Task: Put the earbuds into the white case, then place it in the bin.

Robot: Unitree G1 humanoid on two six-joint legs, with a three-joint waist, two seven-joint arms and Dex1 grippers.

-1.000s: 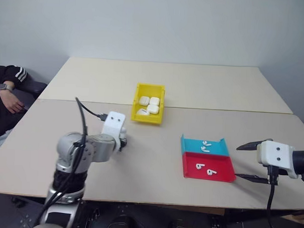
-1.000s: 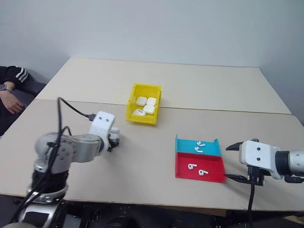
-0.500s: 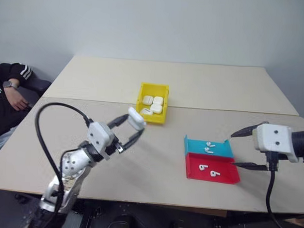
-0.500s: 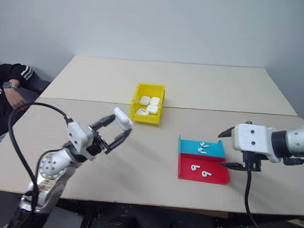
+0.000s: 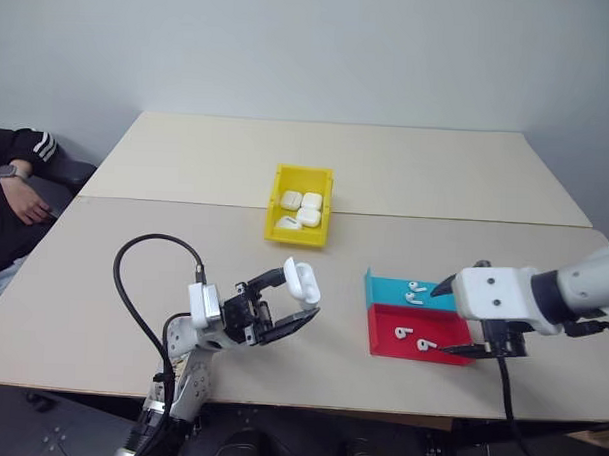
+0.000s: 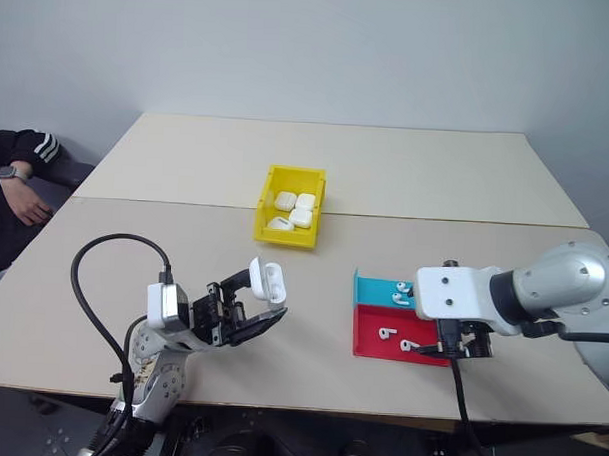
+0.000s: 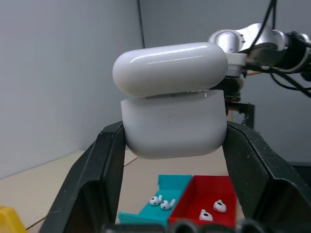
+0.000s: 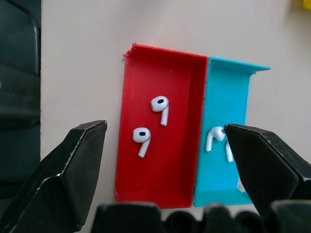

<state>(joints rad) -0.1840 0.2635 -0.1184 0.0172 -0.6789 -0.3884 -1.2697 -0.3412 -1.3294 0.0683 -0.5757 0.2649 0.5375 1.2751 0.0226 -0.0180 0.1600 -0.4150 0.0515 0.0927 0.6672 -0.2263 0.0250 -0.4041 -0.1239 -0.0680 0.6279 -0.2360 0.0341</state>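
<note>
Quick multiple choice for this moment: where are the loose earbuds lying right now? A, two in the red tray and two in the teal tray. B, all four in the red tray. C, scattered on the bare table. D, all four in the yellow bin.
A: the right wrist view shows two earbuds in the red tray and two more in the teal tray beside it, under the open right claw.

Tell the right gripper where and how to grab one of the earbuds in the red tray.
Probably best from straight above: the right gripper hangs open over the red tray. Pinch the earbud across its rounded head; it lies flat, apart from its neighbour, and the stem looks too thin for a sure hold.
</note>
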